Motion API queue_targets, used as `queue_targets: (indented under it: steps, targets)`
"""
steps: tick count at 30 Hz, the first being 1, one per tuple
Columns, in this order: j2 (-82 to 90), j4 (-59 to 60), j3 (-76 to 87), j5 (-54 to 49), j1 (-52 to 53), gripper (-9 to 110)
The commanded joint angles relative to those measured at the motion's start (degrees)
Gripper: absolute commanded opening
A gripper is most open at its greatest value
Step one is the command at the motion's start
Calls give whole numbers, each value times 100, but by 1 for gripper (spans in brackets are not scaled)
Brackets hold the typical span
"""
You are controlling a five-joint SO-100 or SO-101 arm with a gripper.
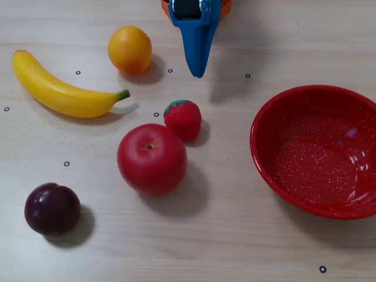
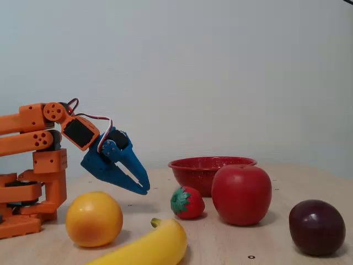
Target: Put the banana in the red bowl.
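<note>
Banana [image 1: 61,89] lies on bench [image 1: 235,247] at left in the top-down fixed view, well apart from red bowl [image 1: 320,150]. Looks light, stiff, glossy, prob. slippery; best gripped across mid-body. Hand [image 1: 198,71] clenched, empty, near orange [image 1: 130,50].

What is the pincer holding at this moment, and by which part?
Nothing. The pincer hangs closed and empty above the table, and the banana lies apart from it on the table, untouched.

Orange blocky arm segments [image 2: 33,138], red-and-white wires at the wrist, and a pointed blue claw [image 2: 144,187].
</note>
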Motion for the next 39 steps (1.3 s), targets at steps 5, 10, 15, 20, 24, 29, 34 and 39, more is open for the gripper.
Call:
queue_targets:
  steps: [5,10,15,20,24,29,34,39]
  targets:
    - [62,53,-281,141,35,0]
    - [62,53,-281,141,35,0]
    - [-439,62,-694,272,35,0]
    - [-1863,141,-2074,149,-44,0]
    - [-2725,193,-3111,167,-272,0]
    - [-4017,545,-4482,501,-773,0]
    - [-5511,1020,-5915,747,-1661,0]
    - [-7066,1846,-7611,879,-2575,0]
